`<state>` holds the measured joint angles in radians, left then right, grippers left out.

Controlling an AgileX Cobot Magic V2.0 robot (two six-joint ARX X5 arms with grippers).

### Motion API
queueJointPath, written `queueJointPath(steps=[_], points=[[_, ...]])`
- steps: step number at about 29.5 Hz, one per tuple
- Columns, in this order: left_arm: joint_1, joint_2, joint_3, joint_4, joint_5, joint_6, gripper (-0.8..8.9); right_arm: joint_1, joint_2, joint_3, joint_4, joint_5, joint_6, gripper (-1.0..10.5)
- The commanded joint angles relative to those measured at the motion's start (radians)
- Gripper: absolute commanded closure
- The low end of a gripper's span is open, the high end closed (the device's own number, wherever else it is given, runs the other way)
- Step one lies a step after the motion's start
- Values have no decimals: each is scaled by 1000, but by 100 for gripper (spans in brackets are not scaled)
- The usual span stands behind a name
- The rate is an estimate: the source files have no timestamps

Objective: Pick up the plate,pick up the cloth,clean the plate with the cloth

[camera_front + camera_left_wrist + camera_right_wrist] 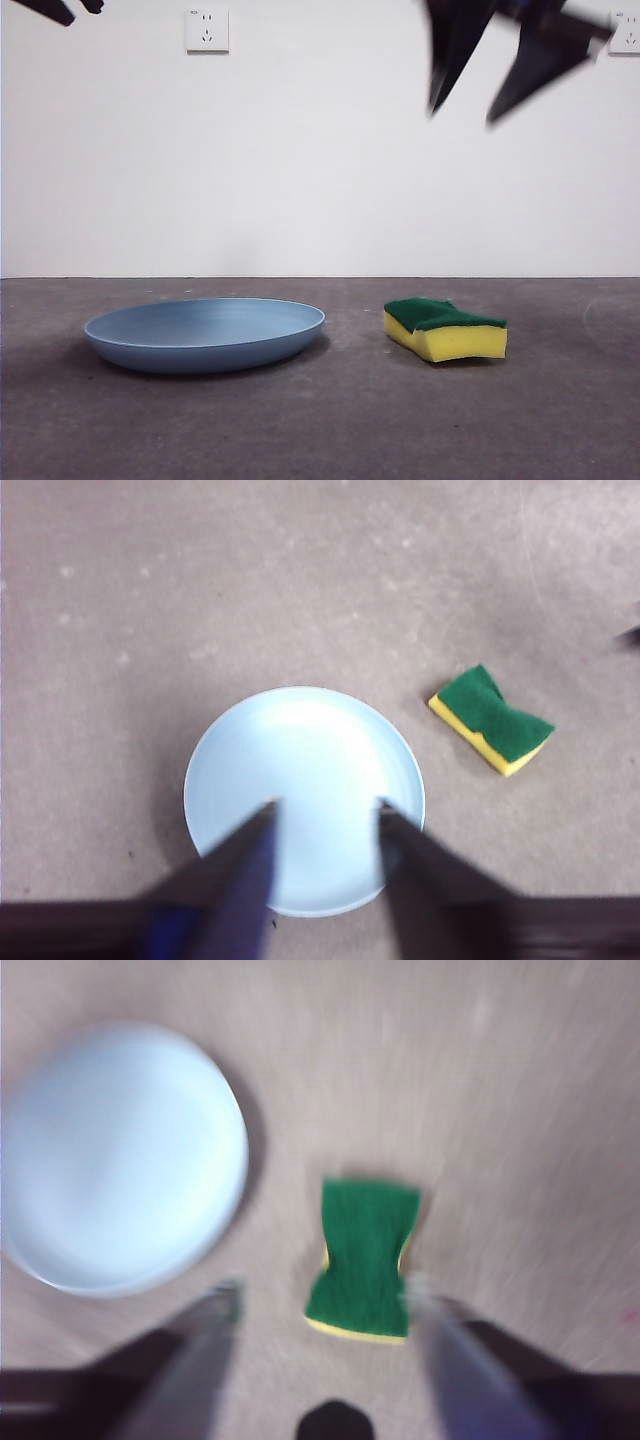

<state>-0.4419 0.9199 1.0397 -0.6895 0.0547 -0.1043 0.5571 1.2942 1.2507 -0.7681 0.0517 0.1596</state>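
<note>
Both grippers high, jaws spread: left [325, 815] over the plate [303, 798], stiff and slick, take its rim; right [325, 1305] over the cloth [365, 1258], squashy, pinch its sides.

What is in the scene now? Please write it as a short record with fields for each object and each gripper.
plate: light-blue plate, flat on the table, nothing on it
sponge: yellow sponge lying green side up, beside the plate, apart from it
left gripper: left gripper above the plate, open, holding nothing
right gripper: right gripper above the sponge, open, holding nothing
wall: white wall with a socket
</note>
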Motion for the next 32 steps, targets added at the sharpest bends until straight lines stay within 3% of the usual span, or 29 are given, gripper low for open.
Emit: queueJointPath(steps=[1, 7, 10, 15, 18, 32], points=[[-4, -1, -3, 35, -6, 51, 821, 3, -107, -4, 0, 0, -23, 954], [-6, -130, -33, 72, -152, 52, 821, 24, -391, -59, 24, 53, -64, 955], [-8, -290, -176, 180, -159, 51, 821, 57, -540, -236, 142, 138, -72, 955], [-8, -465, -391, 320, -153, 44, 821, 74, -687, -486, 333, 144, -75, 955], [-9, -516, -443, 351, -151, 17, 821, 73, -710, -554, 359, 143, -67, 947], [-9, -484, -442, 320, -156, 11, 817, 71, -706, -554, 283, 138, -64, 946]])
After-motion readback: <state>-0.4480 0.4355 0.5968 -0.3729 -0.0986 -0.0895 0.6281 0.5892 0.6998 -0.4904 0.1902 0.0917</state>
